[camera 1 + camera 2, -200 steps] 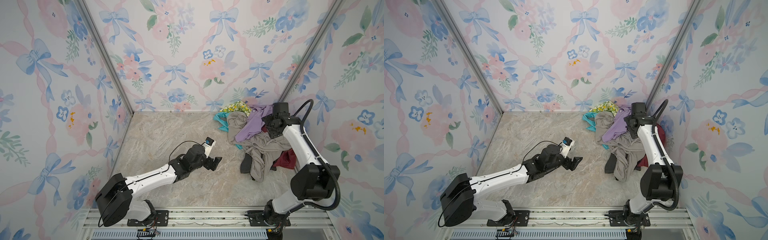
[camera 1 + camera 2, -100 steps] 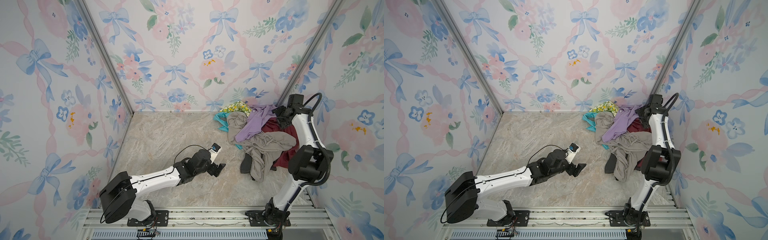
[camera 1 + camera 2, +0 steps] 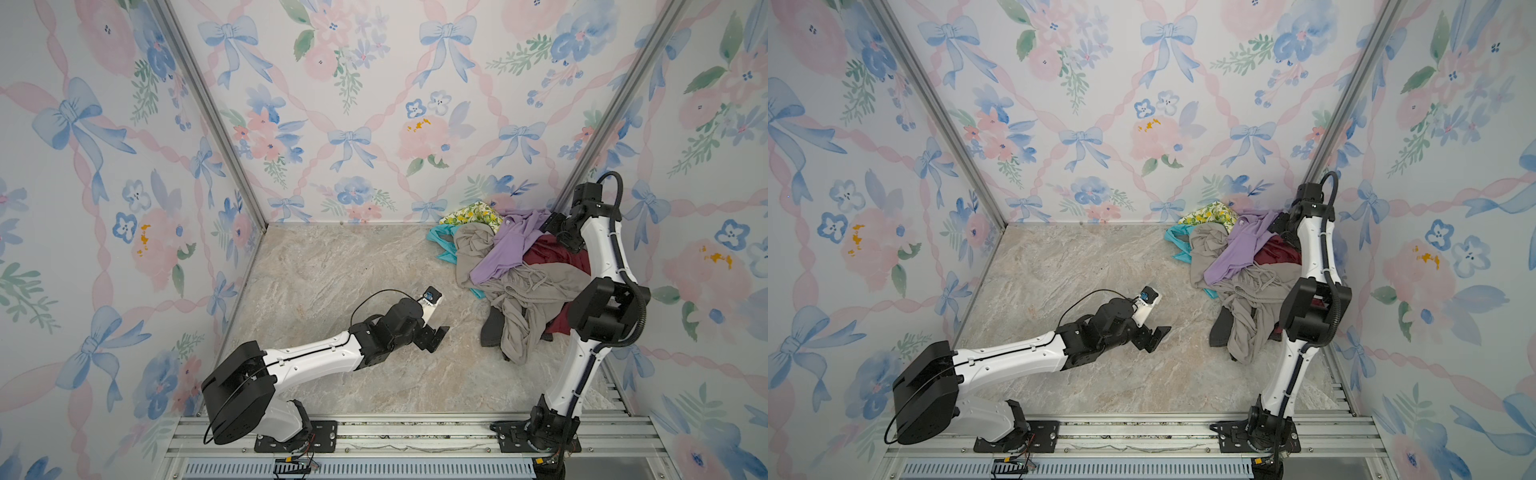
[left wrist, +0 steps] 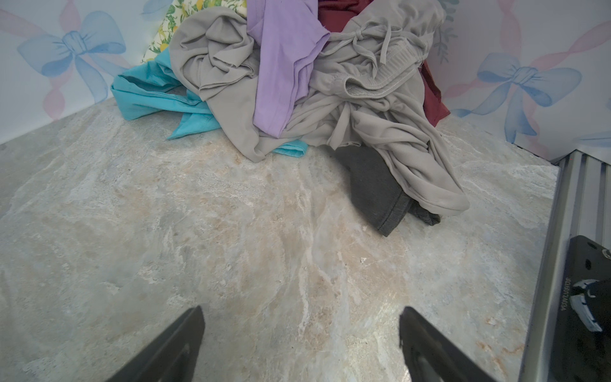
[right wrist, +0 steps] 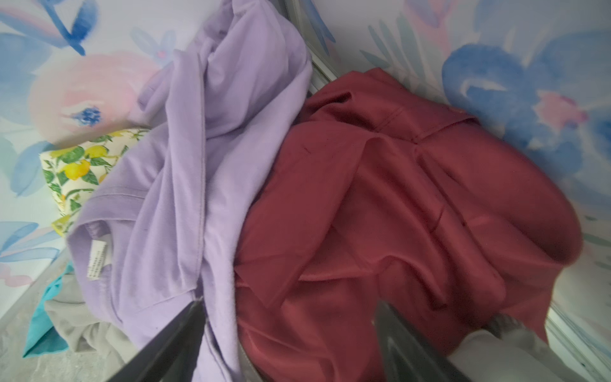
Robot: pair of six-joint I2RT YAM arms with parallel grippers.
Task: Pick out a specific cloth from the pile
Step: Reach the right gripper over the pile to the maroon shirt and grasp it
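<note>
The 2 fingers (image 5: pixel 178 337) of the right gripper (image 5: pixel 289 301) are held spread and empty just above the cloth (image 5: pixel 396 205), which is bunched in the pile (image 3: pixel 519 291) against the corner, overlapped by the lilac shirt (image 5: pixel 205 148). The left gripper (image 4: pixel 301 311), likewise spread, is parked well apart.

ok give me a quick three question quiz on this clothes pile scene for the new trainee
1. True or false: the right gripper is shut on the maroon cloth.
2. In the right wrist view, which garment borders that cloth? A lilac shirt B striped towel C denim jeans
3. Fill in: the left gripper is open above the bare ___, short of the pile.
Key: 1 false, its jaws stand open; 2 A; 3 table.
</note>
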